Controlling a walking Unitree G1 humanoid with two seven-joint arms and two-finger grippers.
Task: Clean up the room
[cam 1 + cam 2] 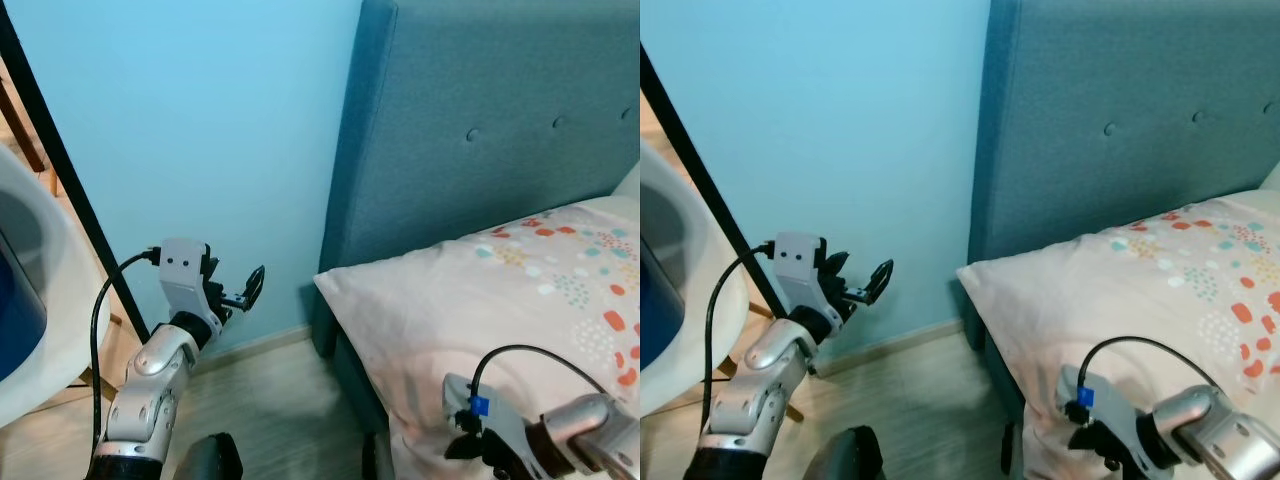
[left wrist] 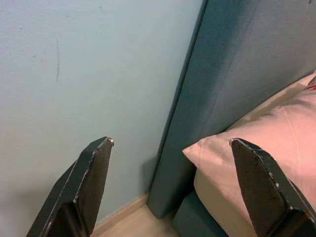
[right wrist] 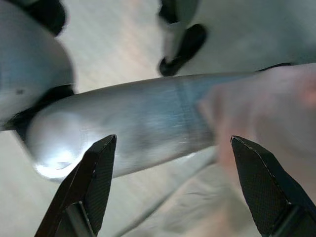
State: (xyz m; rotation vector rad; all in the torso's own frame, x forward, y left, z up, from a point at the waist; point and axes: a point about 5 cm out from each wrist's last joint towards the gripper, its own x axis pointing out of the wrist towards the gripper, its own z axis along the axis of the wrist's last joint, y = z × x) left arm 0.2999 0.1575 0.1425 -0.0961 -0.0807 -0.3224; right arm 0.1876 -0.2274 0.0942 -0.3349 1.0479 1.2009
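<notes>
**Both grippers empty beside the bed**

While the left gripper (image 1: 245, 290) hangs at eight o'clock in the head view, fingers spread, the pillow (image 1: 500, 300) lies at four against the headboard (image 1: 480, 130). Left wrist: fingers wide, the pillow's corner at three o'clock. Right wrist: right gripper (image 3: 173, 163) wide, holding nothing, floor (image 3: 113, 44) beyond.

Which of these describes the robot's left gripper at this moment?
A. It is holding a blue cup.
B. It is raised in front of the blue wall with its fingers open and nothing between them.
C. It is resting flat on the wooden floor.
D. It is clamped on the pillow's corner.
B: the left gripper is up before the blue wall, fingers spread and empty, apart from the pillow on the bed.
</notes>
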